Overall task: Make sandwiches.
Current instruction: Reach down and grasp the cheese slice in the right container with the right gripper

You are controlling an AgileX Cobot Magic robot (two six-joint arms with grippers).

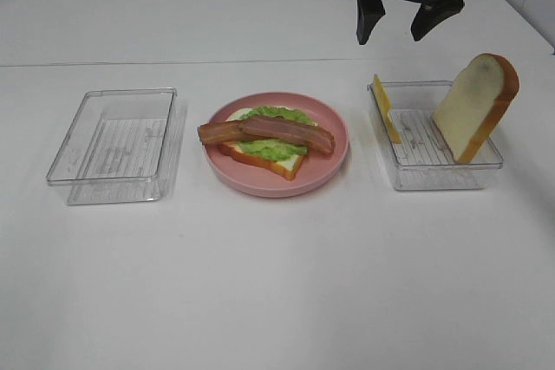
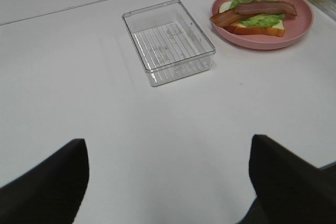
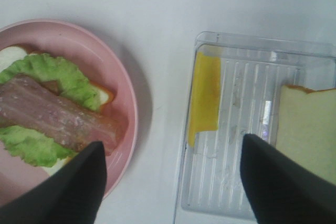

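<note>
On the pink plate [image 1: 334, 158] lies a bread slice [image 1: 286, 165] with a green lettuce leaf [image 1: 276, 115] and two bacon strips [image 1: 286, 132] on top. It also shows in the left wrist view [image 2: 257, 17] and the right wrist view [image 3: 58, 119]. The clear right box [image 1: 434, 175] holds a yellow cheese slice [image 1: 385, 108] leaning on its left wall and a second bread slice [image 1: 475, 106] standing at its right. My right gripper [image 1: 401, 28] is open and empty, high above and behind this box. My left gripper [image 2: 168, 182] is open and empty over bare table.
An empty clear box [image 1: 117, 140] stands left of the plate. The white table [image 1: 277, 283] reaches to a seam line at the back.
</note>
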